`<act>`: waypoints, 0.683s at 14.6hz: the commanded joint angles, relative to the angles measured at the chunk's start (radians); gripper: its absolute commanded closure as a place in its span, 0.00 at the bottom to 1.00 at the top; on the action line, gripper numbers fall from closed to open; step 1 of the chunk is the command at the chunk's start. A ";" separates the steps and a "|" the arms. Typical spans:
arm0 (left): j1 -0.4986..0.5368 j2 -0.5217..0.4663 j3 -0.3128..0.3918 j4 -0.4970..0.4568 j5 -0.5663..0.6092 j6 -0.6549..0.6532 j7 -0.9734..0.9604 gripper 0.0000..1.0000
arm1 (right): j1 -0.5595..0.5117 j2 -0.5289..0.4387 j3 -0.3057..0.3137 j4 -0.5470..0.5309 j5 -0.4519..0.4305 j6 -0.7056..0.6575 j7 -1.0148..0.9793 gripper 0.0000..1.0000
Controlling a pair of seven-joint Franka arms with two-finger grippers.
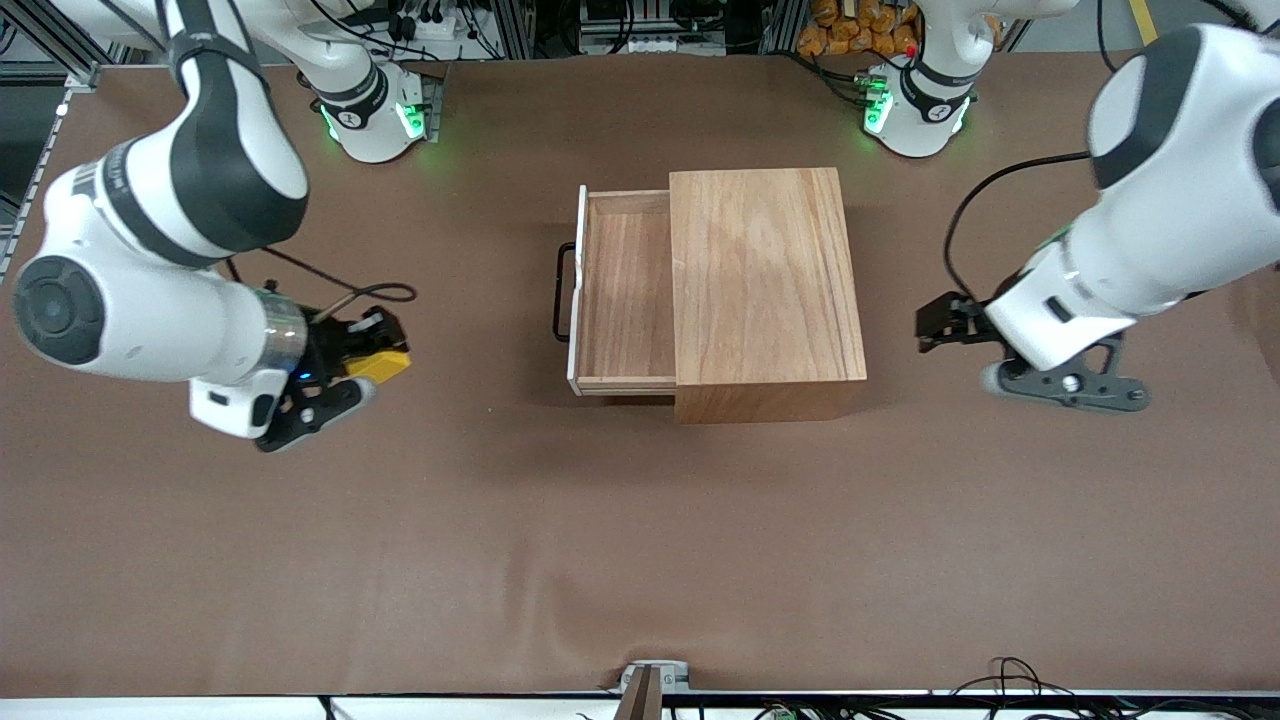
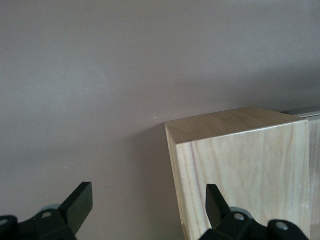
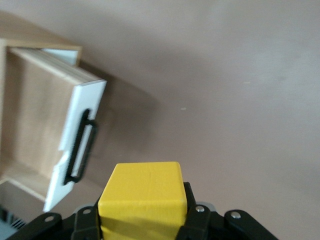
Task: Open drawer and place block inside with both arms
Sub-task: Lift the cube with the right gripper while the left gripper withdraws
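The right gripper (image 3: pixel 142 220) holds a bright yellow block (image 3: pixel 142 197), its black fingers (image 3: pixel 189 210) pressed against the cube's two sides. The block fills the part of the view closest to the camera. Past it lies the brown table (image 3: pixel 225 90). Well apart from the block sits the drawer (image 3: pixel 35 115), pulled out of its wooden box (image 3: pixel 20 30). The drawer's light-wood floor is bare. Its white front edge (image 3: pixel 75 145) faces the block, and a black wire loop handle (image 3: pixel 80 147) stands out from that edge.
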 commanded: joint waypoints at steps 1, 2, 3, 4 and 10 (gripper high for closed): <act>0.037 -0.084 -0.027 -0.053 -0.016 -0.054 0.011 0.00 | 0.071 -0.061 -0.014 -0.082 0.045 -0.009 0.057 1.00; 0.041 -0.115 -0.023 -0.068 -0.015 -0.063 0.014 0.00 | 0.111 -0.089 -0.014 -0.130 0.043 0.013 0.133 1.00; 0.069 -0.150 -0.024 -0.090 -0.014 -0.086 0.018 0.00 | 0.151 -0.107 -0.015 -0.170 0.043 0.051 0.210 1.00; 0.092 -0.190 -0.035 -0.111 -0.012 -0.117 0.017 0.00 | 0.185 -0.119 -0.015 -0.207 0.043 0.095 0.279 1.00; 0.134 -0.348 0.025 -0.194 -0.008 -0.188 0.061 0.00 | 0.356 -0.138 -0.015 -0.371 0.035 0.387 0.529 1.00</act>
